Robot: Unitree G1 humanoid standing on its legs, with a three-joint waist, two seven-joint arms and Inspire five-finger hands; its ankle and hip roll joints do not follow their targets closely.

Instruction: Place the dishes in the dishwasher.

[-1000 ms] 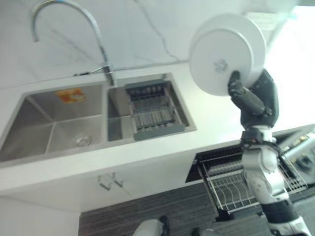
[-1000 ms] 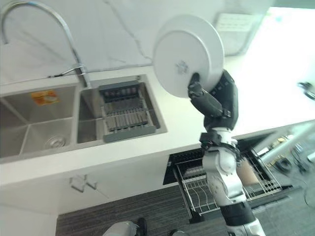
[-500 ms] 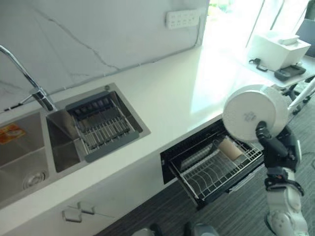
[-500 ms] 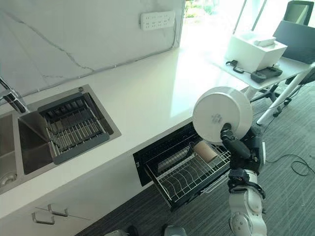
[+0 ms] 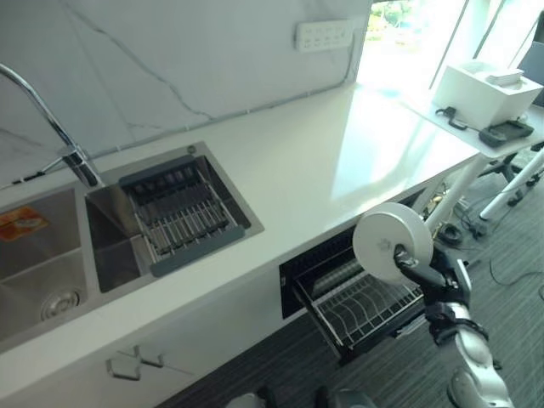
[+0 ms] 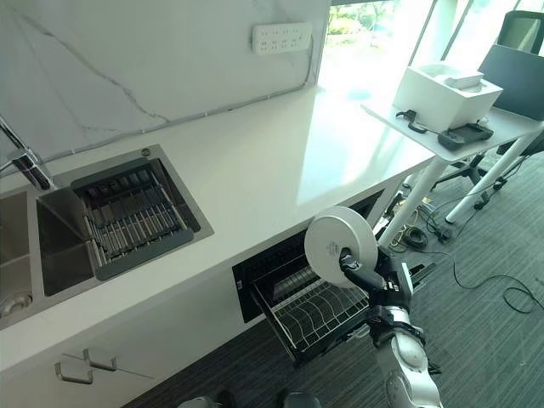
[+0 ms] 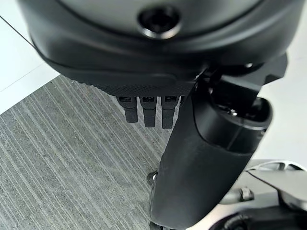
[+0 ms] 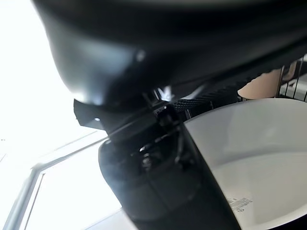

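Observation:
A round white plate (image 5: 391, 241) stands on edge, its underside facing me, with my right hand (image 5: 422, 269) shut on its rim from the lower right. It hangs just in front of the counter edge, above the pulled-out wire rack (image 5: 367, 308) of the dishwasher. From the right wrist view the plate (image 8: 259, 163) lies past the dark thumb (image 8: 163, 187), and a beige cup (image 8: 263, 85) stands in the rack beyond it. My left hand (image 7: 145, 111) hangs over the striped floor with relaxed fingers and holds nothing.
The white counter (image 5: 297, 170) runs across the scene, holding a steel sink (image 5: 51, 255) with a grey drain basket (image 5: 180, 217) and a tap (image 5: 72, 157). At the right stands a side table (image 6: 476, 127) with a white box (image 6: 444, 85) on it.
The right hand has brought the plate down and closer to the rack, so it now covers the beige cup. The camera has also shifted slightly.

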